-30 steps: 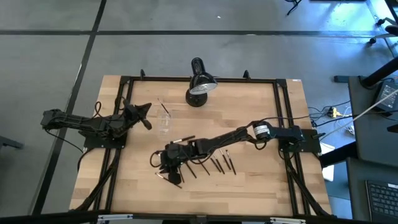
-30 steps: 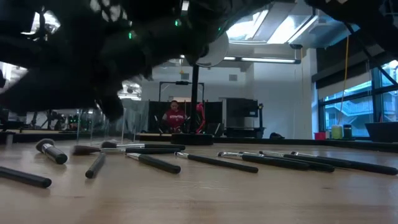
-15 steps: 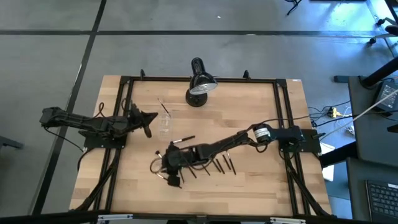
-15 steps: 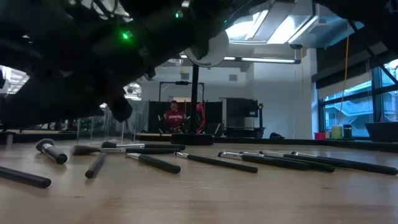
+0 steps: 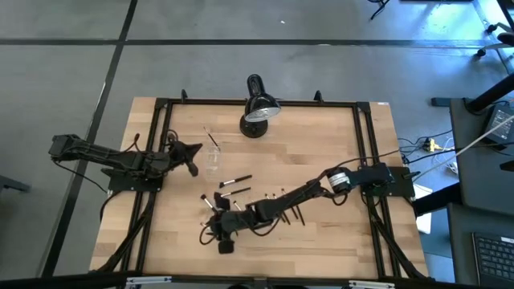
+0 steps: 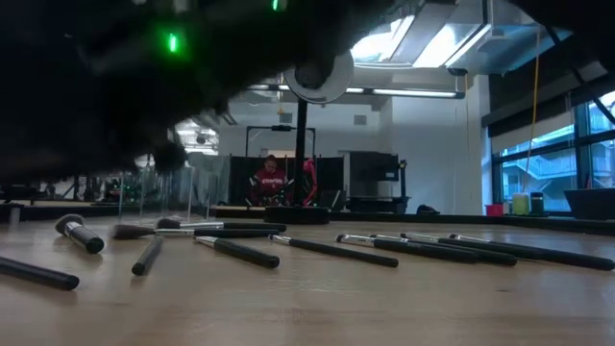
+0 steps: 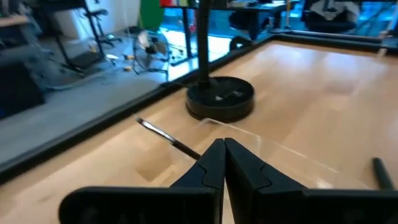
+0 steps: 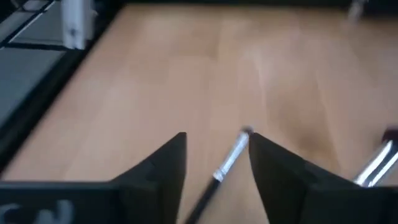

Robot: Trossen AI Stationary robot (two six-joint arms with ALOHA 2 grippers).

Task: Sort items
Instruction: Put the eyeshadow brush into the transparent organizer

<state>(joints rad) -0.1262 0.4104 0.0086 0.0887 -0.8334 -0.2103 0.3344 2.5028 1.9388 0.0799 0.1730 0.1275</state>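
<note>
Brush [image 8: 227, 163] handle behind right gripper [image 8: 214, 163]

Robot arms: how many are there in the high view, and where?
2. The left arm lies at the left side, reaching toward the clear cup; the right arm stretches from the right side over the scattered brushes.

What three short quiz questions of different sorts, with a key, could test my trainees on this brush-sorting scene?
1. True or false: the left gripper is shut.
2. What lies between the right gripper's fingers? A) a brush B) a cup C) a lamp
3. Fill in: the black lamp stands near the table's ____ edge.

Key: 1 true. 2 A, a brush between open fingers, not clamped. 3 far.
</note>
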